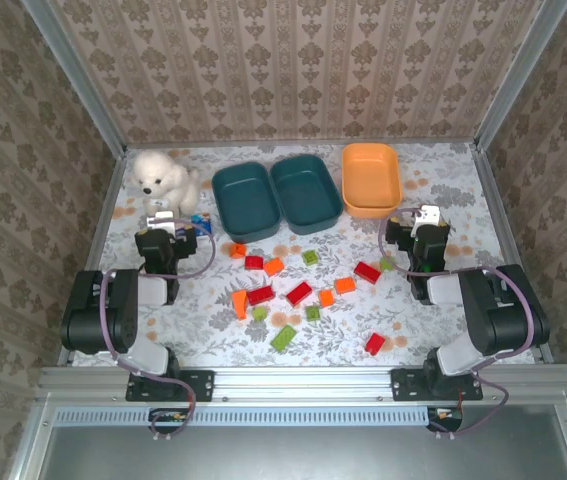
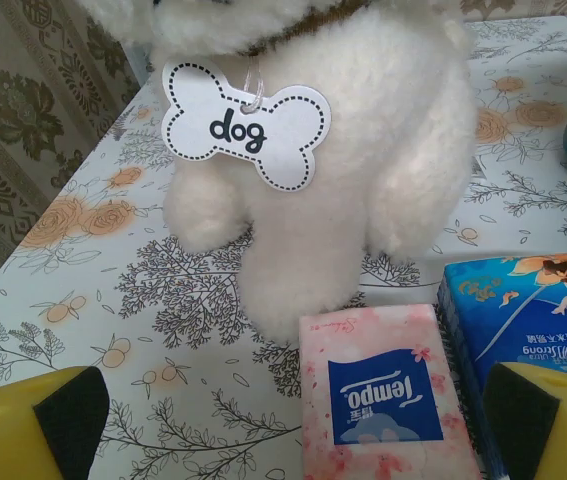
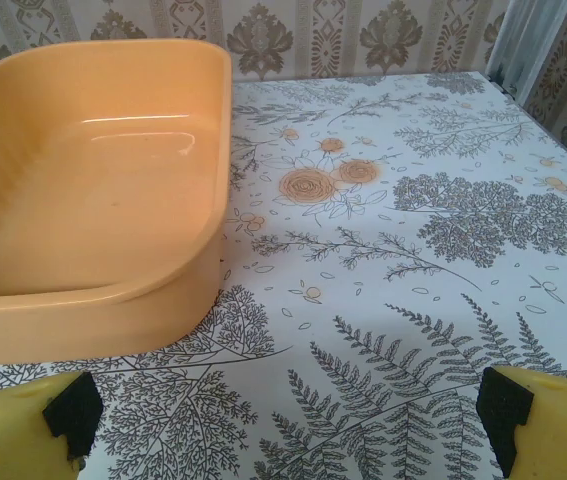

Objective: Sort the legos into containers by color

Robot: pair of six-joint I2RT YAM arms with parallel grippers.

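Our left gripper [image 2: 293, 425] and right gripper [image 3: 288, 415] gape empty; left may snag the pink rectangular tissue pack [image 2: 378, 400] at twelve o'clock, not coloured plastic legos [image 1: 299, 292].

Right wrist: orange tray [image 3: 113, 320] sits left on the fern-print table [image 3: 413, 230].
Gripper [image 3: 288, 415] jaws spread wide, yellow fingers [image 3: 13, 420] with black pads in the bottom corners, near the tray's front wall. Patterned wallpaper [image 3: 363, 35] behind, metal post [image 3: 523, 40] top right.
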